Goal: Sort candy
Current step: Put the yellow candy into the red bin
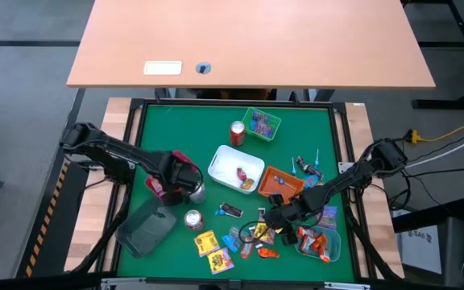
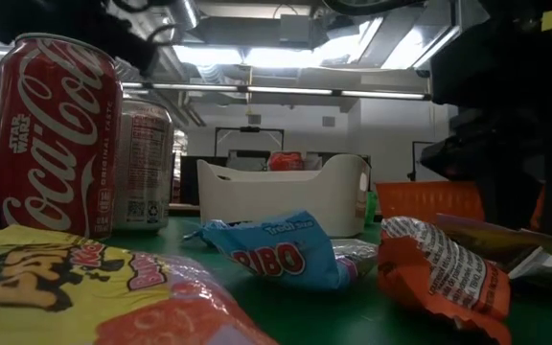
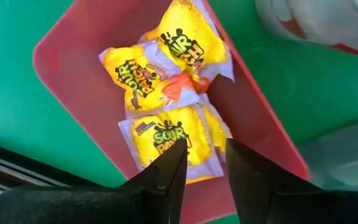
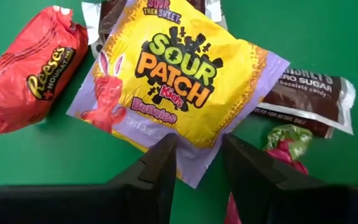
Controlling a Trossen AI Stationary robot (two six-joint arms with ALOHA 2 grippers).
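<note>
You've got four yellow Sour Patch packets (image 3: pixel 166 93) in the red plastic tray (image 3: pixel 61 62), left gripper (image 3: pixel 204 163) released, right gripper (image 4: pixel 197 155) closing on another yellow packet (image 4: pixel 179 74), plenty still loose.

A robotics lab is seen here: a green-topped table (image 1: pixel 159 129) ringed by a black frame, cables (image 1: pixel 437 137) trailed across grey floor, ceiling strip lights (image 2: pixel 286 56) glimpsed beyond a bare wooden desk (image 1: pixel 296 40).

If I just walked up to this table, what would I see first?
Probably the big heap of bright candy at the near edge of the green table, with the right gripper closing on a yellow Sour Patch Kids packet. Next, the red tray on the left, holding four yellow packets, with the left gripper open over it.
</note>
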